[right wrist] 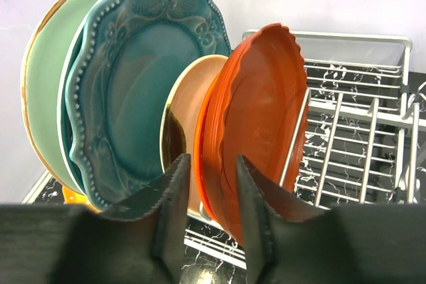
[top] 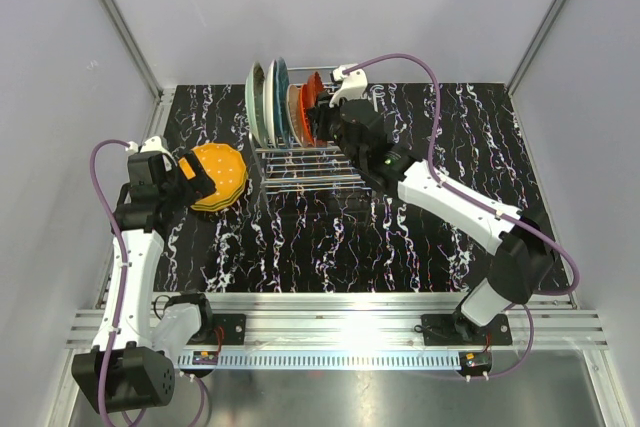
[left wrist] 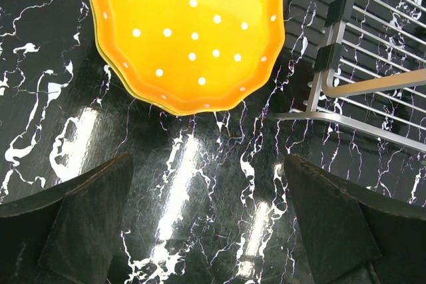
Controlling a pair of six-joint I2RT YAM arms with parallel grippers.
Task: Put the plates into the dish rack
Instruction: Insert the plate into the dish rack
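Nearest the arm bases, the left gripper (left wrist: 208,164) is hanging over the black marbled table (top: 300,237) with its jaws spread wide and nothing between them. It is pointing down just short of the orange plate (left wrist: 193,31), probably lining up for the next pick.

That dotted plate is lying flat on a yellow-green plate (left wrist: 133,88), whose rim is peeking out at the lower left. Both are sitting on the table just left of the rack (left wrist: 373,84) and are not yet loaded. The rack's near corner is standing close to the pair. Lying flat, the top plate is giving little edge to pinch, so the lift may call for a tilt or a slide.

Further back, the right gripper (right wrist: 213,164) is reaching over the rack with its jaws narrow. They are standing either side of the rim of the red-orange plate (right wrist: 259,111), which is resting upright in a slot. Whether they are pressing on it or letting it go, I cannot tell.

Beyond it, a cream plate (right wrist: 190,98), a teal plate (right wrist: 140,84) and a mint green plate (right wrist: 46,84) are standing on edge, packed close. The wires to the right are showing free slots, and the right arm is crossing above them
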